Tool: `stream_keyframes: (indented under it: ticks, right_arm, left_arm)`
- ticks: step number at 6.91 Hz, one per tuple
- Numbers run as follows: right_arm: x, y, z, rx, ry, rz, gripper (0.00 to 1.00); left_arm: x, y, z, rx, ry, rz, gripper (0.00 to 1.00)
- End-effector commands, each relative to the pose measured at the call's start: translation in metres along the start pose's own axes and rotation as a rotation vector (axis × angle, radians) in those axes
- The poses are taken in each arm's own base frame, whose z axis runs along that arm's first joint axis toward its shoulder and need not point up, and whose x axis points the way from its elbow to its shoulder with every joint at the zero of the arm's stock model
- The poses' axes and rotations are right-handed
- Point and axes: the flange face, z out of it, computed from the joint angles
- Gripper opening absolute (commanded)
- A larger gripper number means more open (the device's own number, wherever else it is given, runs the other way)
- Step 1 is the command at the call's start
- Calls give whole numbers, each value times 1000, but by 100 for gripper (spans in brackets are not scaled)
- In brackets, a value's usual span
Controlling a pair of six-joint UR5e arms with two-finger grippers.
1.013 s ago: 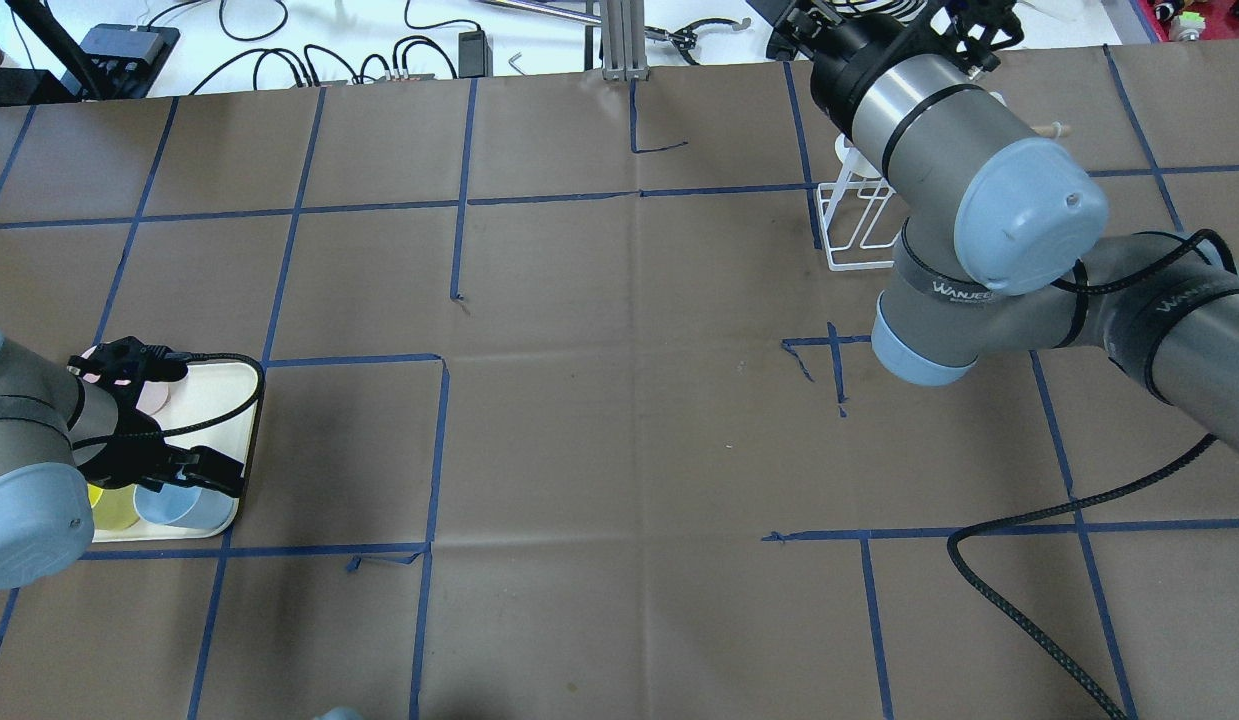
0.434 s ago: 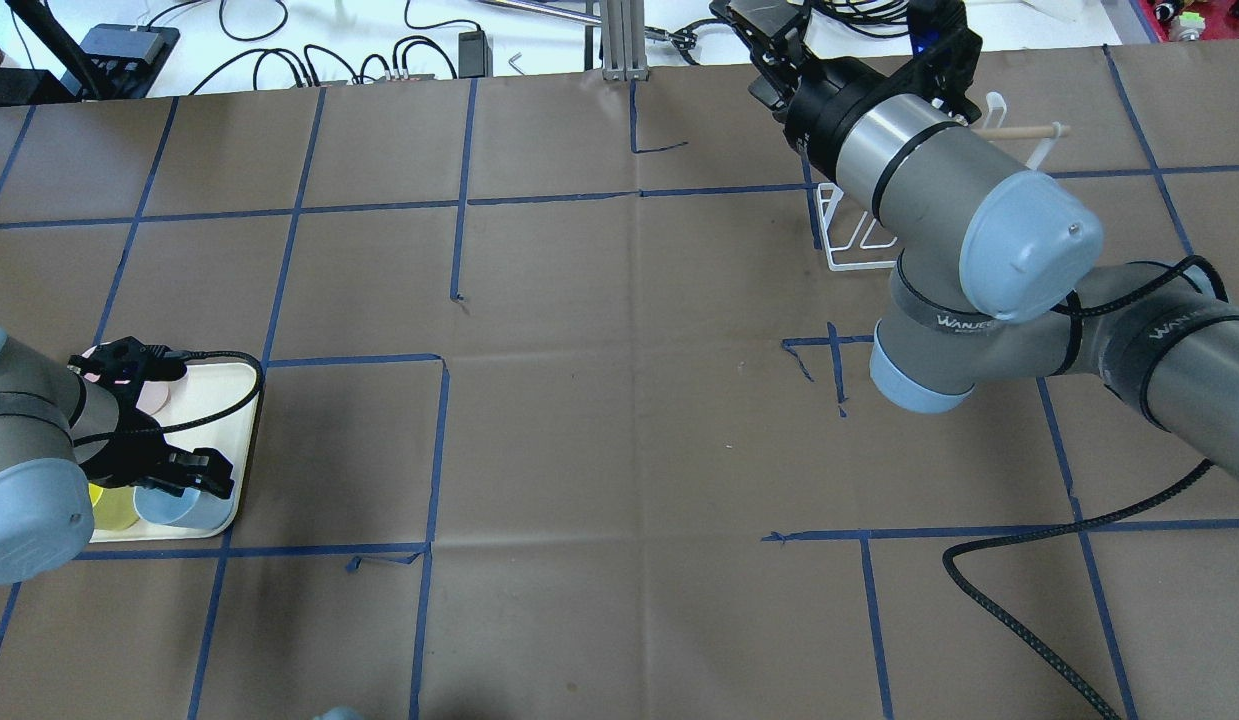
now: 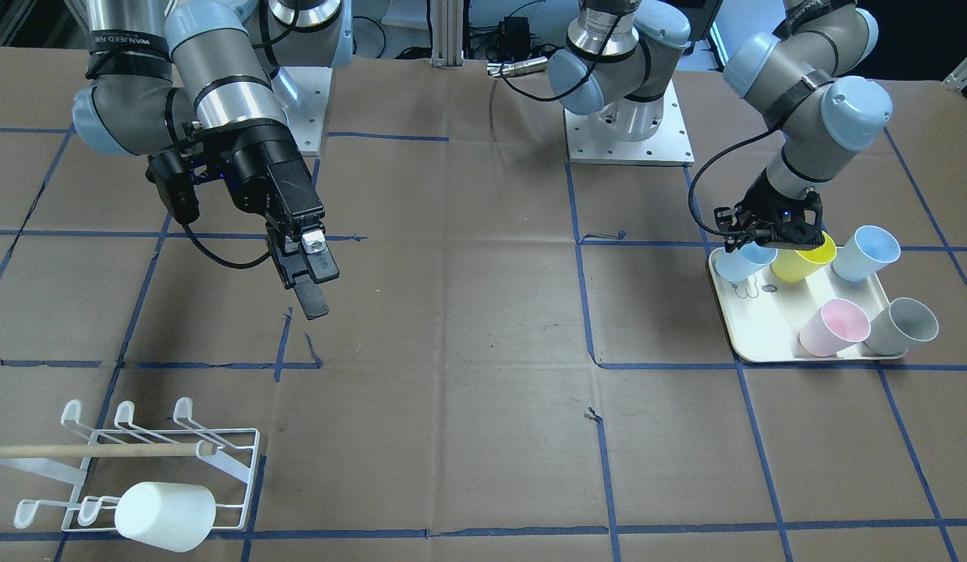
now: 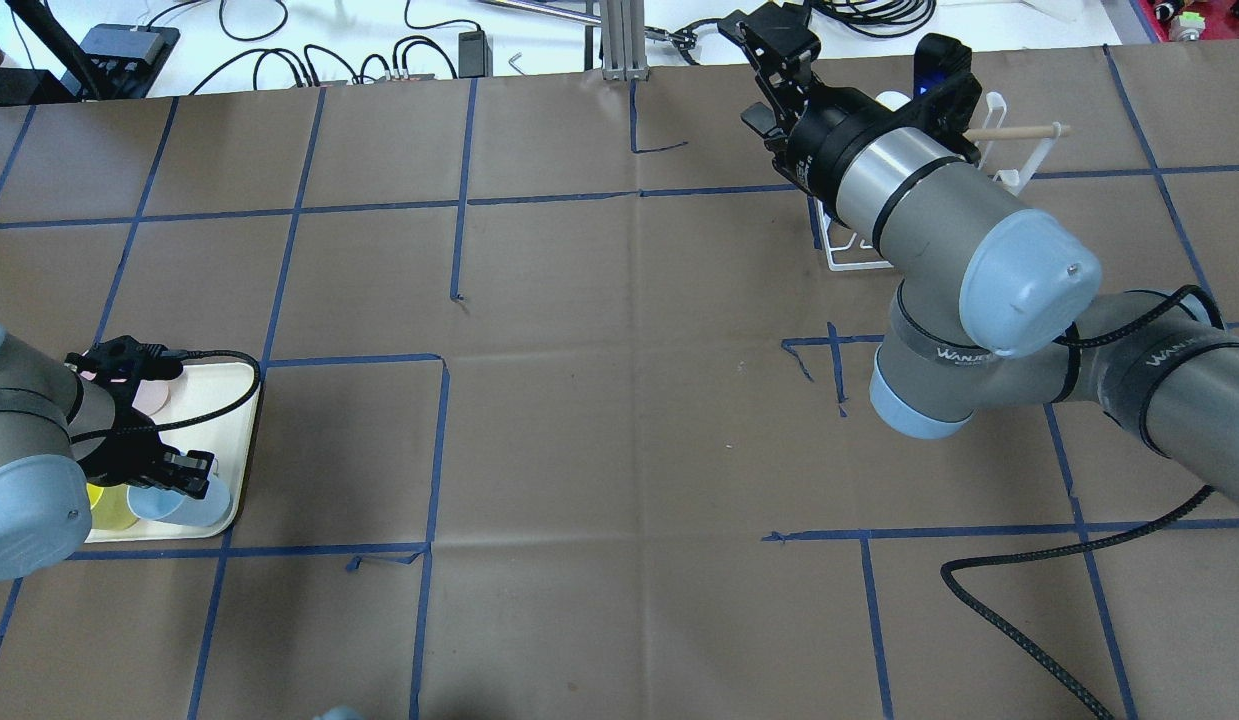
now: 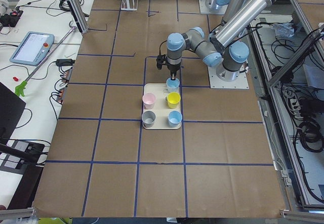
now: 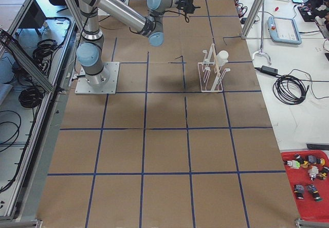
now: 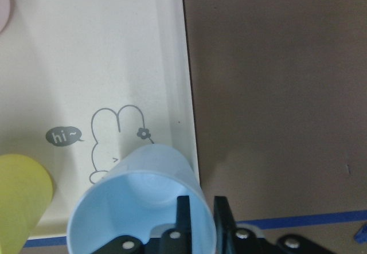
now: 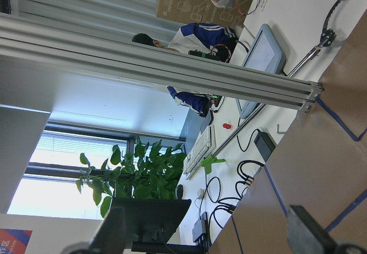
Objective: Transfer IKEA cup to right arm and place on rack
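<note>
The cream tray (image 3: 764, 343) at the worktop's (image 3: 467, 351) left end held five cups: pale blue cup (image 3: 739, 267), yellow cup (image 3: 799, 261), light blue cup (image 3: 862, 251), pink cup (image 3: 833, 326) and grey cup (image 3: 901, 326). A white cup (image 3: 165, 515) lay on the far-right rack (image 3: 241, 468). Since a second before, the right arm (image 4: 919, 200) had swung left off the rack, right arm's fingers (image 3: 310, 300) apart. The left arm's fingers (image 7: 182, 211) pinched the plain, mouth-up pale blue cup's wall.

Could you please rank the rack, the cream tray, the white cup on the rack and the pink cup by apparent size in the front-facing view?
1. rack
2. cream tray
3. white cup
4. pink cup
The rack and white cup sit nearer the camera, so their leads may be partly nearness.
</note>
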Motion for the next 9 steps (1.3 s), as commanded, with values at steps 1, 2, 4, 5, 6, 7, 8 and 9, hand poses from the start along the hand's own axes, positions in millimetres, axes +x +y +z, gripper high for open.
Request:
stream_keyframes:
  ticks: [1,2,4,5,6,7,8,9]
  right_arm:
    - [-1,0,-1,1,-5,18,100]
    - [-1,0,-2,2,-8,92,100]
    - [-2,1,-2,3,-11,102,100]
    - [-2,1,-2,3,-11,103,100]
    - [0,1,-2,2,-8,105,100]
    - [0,1,-2,1,-5,106,100]
    - [0,1,-2,3,-5,109,100]
    - [0,1,-2,3,-5,124,100]
  left_arm:
    - [-13,-10,-23,15,-48,-3,0]
    - [-16,-18,-46,52,-70,0,0]
    - [-34,-58,-131,88,-49,-5,0]
    - [-38,-72,-174,108,-36,14,0]
    - [-45,-85,-202,135,-37,27,0]
    - [-47,-102,-226,202,12,51,0]
    - [-41,-126,-247,274,52,85,0]
    - [-26,-149,-264,355,123,127,0]
